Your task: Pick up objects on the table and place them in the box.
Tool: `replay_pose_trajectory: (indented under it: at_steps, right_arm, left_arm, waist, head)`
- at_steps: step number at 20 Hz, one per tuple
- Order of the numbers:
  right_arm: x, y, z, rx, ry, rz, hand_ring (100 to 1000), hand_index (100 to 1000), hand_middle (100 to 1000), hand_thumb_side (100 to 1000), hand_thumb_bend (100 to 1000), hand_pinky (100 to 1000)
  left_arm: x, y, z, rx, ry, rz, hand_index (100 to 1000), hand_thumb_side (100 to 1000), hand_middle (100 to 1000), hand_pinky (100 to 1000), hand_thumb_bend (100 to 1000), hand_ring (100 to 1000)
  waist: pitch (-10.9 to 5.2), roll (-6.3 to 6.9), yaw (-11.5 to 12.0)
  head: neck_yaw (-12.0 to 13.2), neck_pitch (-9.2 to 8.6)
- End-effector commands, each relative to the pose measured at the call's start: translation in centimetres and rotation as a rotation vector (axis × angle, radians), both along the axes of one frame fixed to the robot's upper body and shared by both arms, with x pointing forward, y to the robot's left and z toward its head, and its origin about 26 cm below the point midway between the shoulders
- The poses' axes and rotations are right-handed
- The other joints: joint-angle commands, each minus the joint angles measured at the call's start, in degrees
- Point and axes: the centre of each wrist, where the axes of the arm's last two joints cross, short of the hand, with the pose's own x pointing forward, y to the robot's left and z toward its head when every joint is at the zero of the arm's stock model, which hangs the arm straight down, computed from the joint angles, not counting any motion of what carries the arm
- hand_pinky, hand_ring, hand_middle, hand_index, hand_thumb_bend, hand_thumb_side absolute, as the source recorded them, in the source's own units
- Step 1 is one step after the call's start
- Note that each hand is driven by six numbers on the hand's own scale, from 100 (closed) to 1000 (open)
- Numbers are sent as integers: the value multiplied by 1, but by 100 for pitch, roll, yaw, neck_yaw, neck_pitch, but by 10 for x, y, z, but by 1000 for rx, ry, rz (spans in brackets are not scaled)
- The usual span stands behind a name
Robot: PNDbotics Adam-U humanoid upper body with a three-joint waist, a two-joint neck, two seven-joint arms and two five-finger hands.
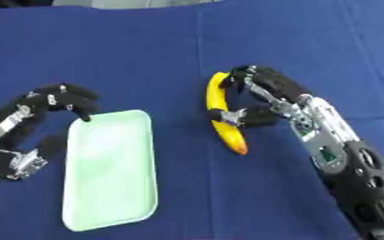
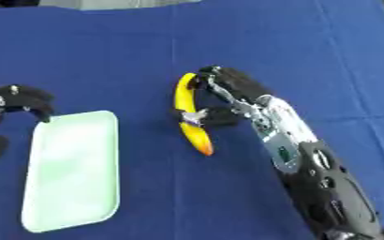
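Note:
A yellow banana (image 1: 221, 112) with an orange tip lies on the blue cloth at the middle. My right hand (image 1: 265, 93) comes in from the lower right; its fingers curl over the banana's upper end and its thumb presses the middle of it. A pale green tray (image 1: 109, 187) lies to the left with nothing in it. My left hand (image 1: 60, 99) hovers at the tray's upper left corner, fingers curled downward, with a fingertip at the rim and nothing held.
The blue cloth (image 1: 187, 42) covers the whole table. Open cloth stretches behind the banana and between the tray and my right forearm (image 1: 351, 164).

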Motion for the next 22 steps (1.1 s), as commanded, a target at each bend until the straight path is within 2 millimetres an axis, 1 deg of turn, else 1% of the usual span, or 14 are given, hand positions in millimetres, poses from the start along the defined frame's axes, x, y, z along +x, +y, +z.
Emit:
replay_pose_trajectory:
  at_steps: [1,7,8,9,15,22]
  right_arm:
    - [0,1,-2,-25,-1,0,592,758,671,912,608,353]
    - [-1,3,-2,-44,-10,4,597,758,673,911,608,361]
    - [-1,3,-2,-47,-10,7,597,758,673,910,625,363]
    - [-1,5,-2,-52,-10,12,597,758,673,910,608,363]
    - [-1,12,-9,-81,12,35,596,756,669,893,621,365]
    - [-1,14,-12,-92,14,27,598,755,669,890,625,367]
  left_arm:
    - [0,3,11,74,-68,-51,843,757,795,583,100,727]
    - [0,3,11,73,-68,-51,843,758,796,583,100,727]
    - [0,3,11,74,-68,-51,843,758,796,583,100,727]
    - [0,3,11,74,-68,-52,843,758,796,583,100,727]
    - [1,2,11,75,-69,-55,843,759,797,583,100,727]
    - [1,2,11,75,-69,-56,843,759,797,583,100,728]
  waist:
    - [-72,18,14]
    - [-65,19,13]
    - [-64,19,14]
    - [-64,20,16]
    - [-60,26,21]
    - [-53,25,28]
  head:
    - [-77,-43]
    - [-84,-44]
    - [-85,-45]
    - [-87,-44]
    - [-102,-43]
    - [-111,-40]
